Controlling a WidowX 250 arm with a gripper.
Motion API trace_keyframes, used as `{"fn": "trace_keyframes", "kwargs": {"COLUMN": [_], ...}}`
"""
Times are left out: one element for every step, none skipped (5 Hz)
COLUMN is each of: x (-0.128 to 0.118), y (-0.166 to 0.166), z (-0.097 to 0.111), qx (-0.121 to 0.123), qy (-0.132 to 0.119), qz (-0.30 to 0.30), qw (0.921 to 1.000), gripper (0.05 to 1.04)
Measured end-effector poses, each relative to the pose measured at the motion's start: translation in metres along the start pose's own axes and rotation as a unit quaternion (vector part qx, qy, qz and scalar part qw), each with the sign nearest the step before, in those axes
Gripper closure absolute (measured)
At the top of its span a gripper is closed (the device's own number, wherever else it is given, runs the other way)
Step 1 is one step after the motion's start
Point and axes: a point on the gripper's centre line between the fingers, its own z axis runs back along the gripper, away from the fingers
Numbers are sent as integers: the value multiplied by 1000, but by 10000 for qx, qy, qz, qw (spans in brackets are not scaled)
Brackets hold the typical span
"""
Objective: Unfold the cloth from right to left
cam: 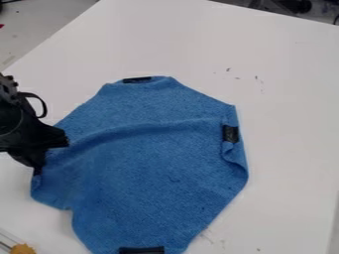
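White tabletop (pixel 285 109), small dark marks (pixel 228 69), pale grey surface (pixel 39 20) beyond, upper left

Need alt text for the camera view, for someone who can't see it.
A blue cloth lies mostly spread out on a white table, a ridge running across its upper half and its right edge curled over. The robot's black gripper is at the cloth's left corner. Black patches mark several of the cloth's edges.
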Motion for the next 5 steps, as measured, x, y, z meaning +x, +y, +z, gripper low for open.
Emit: {"fn": "trace_keyframes", "kwargs": {"x": [0, 12, 29, 29, 29], "y": [13, 16, 9, 9, 9], "z": [12, 20, 27, 27, 27], "qx": [461, 655, 175, 153, 152], "qy": [123, 334, 427, 441, 441], "qz": [-253, -672, -1236, -1221, -1228], "qw": [9985, 9950, 9913, 9914, 9913], "gripper": [629, 325, 94, 81, 84]}}
